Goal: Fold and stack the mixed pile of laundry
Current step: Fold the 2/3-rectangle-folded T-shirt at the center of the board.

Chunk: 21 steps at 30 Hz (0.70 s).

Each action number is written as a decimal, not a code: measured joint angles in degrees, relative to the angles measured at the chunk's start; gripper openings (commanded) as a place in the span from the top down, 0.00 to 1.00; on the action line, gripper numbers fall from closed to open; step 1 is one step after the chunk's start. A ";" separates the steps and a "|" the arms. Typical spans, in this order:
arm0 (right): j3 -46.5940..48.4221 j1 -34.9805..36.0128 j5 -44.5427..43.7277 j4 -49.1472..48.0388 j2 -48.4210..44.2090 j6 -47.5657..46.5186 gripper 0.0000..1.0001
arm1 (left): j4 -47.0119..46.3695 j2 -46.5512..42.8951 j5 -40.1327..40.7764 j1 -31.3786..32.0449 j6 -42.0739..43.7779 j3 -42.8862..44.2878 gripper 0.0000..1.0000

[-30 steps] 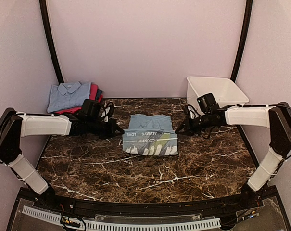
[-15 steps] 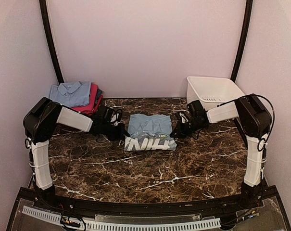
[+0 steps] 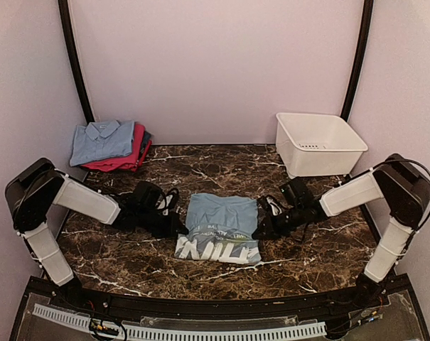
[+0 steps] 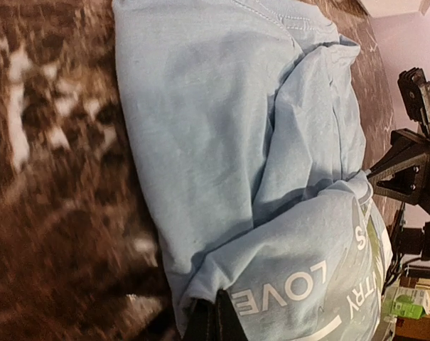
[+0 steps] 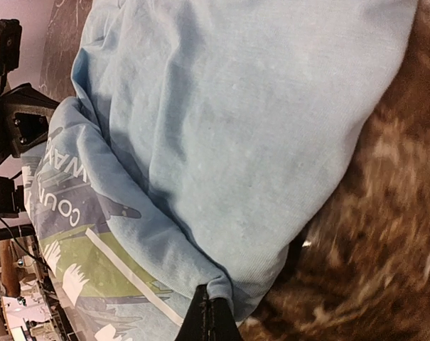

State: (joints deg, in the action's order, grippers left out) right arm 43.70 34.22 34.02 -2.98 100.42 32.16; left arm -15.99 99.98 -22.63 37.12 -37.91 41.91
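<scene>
Two pincers, both mine, both clamped on one garment. My left pincer [image 3: 178, 229] is closed, fingertips pinching the middle of the left edge of the pale blue tee [image 3: 220, 213]. My right pincer [image 3: 259, 231] is closed too, nipping the middle of the right edge of the same tee. In both wrist views the dark fingertips meet with cloth bunched between them, no gap.

Landmark: white tub [image 3: 328, 160], at the back right of the dark marble table [image 3: 307, 249].

Tee lies to the near-left of the tub, well apart from it, flat on the marble. Plain blue half is on the side toward the tub. Printed half is on the side away from it, with white lettering and a green band showing; "LOVE" is readable in the left wrist view. The cloth doubles over at the edges where I hold it, and the fold is puffy, not pressed flat.

My right pincer sits between the tub and the tee, close to the tee's edge. My left pincer is on the tee's far side from the tub.

Rest of the laundry is stacked far left of the tub, at about the same depth, by the back wall. A blue collared shirt [image 3: 101, 140] lies on top, folded, collar up. A magenta-pink piece [image 3: 133, 153] is under it, sticking out on the tub side. A dark piece [image 3: 147, 138] shows only as a sliver at that same edge; can't tell what garment.
</scene>
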 measured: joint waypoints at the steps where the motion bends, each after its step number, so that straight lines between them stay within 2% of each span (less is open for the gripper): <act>1: -1.95 0.90 -0.13 0.28 -2.01 0.79 1.00 | 1.09 -1.95 0.17 1.01 -0.35 -1.60 1.00; 4: -4.70 1.57 -1.25 3.30 -7.37 2.14 1.00 | 4.52 -7.37 0.66 2.95 -1.01 -3.98 1.00; 9: -2.80 1.49 -3.08 7.74 -12.94 2.23 1.00 | 9.57 -14.49 2.64 2.89 -0.63 -2.80 1.00; 21: 4.61 -1.27 -4.66 15.10 -13.11 -1.31 1.00 | 14.51 -13.99 5.38 2.12 1.95 3.28 1.00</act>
State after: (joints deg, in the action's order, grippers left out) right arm 48.31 32.95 29.36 12.12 87.31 30.85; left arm -1.48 86.00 -17.26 39.24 -35.97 45.19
